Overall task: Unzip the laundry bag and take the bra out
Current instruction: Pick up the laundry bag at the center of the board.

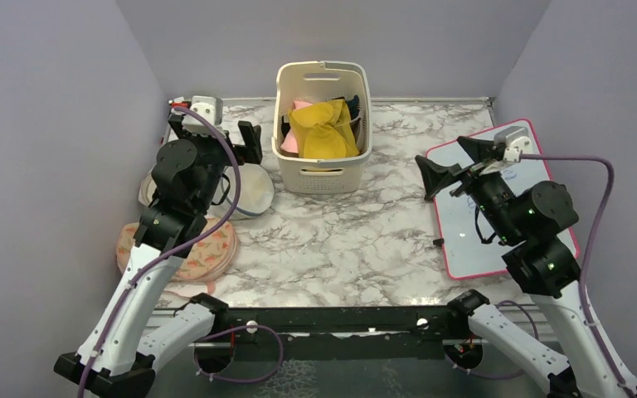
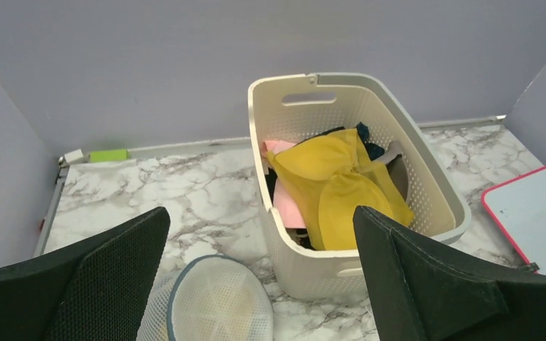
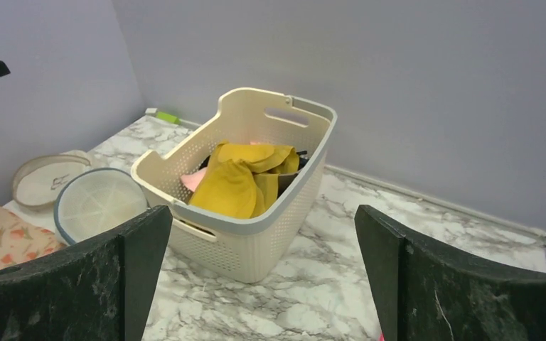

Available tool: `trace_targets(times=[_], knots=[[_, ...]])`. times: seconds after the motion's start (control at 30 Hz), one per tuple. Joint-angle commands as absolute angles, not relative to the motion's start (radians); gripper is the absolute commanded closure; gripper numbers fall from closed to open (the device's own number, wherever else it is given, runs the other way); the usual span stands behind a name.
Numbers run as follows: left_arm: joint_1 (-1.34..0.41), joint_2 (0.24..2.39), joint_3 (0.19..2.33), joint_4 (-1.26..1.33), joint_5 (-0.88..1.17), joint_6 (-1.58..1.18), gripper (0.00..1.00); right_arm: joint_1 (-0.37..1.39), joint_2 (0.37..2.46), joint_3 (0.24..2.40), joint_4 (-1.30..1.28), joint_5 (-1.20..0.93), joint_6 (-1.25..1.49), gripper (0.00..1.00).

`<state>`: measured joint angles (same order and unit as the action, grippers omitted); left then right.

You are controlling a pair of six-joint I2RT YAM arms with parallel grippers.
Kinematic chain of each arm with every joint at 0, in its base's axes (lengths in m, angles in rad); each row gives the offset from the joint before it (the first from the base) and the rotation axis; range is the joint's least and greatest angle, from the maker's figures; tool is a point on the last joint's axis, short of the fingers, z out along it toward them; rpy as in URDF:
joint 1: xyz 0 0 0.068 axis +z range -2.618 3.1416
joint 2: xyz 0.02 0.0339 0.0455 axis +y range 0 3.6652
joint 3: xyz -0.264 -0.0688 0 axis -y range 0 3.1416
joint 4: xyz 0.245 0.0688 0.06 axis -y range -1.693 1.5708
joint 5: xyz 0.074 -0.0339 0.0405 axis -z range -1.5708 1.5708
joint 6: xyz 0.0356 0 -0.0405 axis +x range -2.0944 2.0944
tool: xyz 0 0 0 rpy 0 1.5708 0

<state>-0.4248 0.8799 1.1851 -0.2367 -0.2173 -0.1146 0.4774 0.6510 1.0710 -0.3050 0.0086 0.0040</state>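
The laundry bag (image 1: 251, 192) is a round white mesh drum with a dark trim. It sits on the marble table left of the basket, and its zip looks closed. It also shows in the left wrist view (image 2: 217, 302) and the right wrist view (image 3: 99, 202). The bra is hidden; no black strapped garment shows. My left gripper (image 1: 214, 137) hangs above the bag with its jaws wide open and empty (image 2: 259, 220). My right gripper (image 1: 452, 162) is open and empty over the left edge of the whiteboard, pointing toward the basket (image 3: 263, 213).
A cream slotted basket (image 1: 323, 174) stands at the back middle with a yellow cloth (image 1: 323, 128), a pink cloth (image 1: 299, 108) and some dark fabric inside. A flat beige pouch (image 3: 43, 177) and a floral pad (image 1: 207, 249) lie at the left. A pink-rimmed whiteboard (image 1: 473, 240) lies at the right. Grey walls enclose the table.
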Motion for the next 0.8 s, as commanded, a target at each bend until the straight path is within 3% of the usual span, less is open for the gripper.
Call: trace_targets(times=[0.0,0.5,0.77], knots=[[-0.389,0.901,1.138,-0.196,-0.175,-0.18,0.01,0.511,0.705,1.029,-0.221,0.061,0.066,0.0],[-0.295,1.023,1.011,-0.26,-0.085,-0.27,0.01,0.6,0.966,0.978,-0.174,0.223,0.383,0.0],[-0.269,1.015,0.882,-0.295,-0.004,-0.438,0.01,0.615,0.961,0.868,-0.045,0.129,0.418,0.0]])
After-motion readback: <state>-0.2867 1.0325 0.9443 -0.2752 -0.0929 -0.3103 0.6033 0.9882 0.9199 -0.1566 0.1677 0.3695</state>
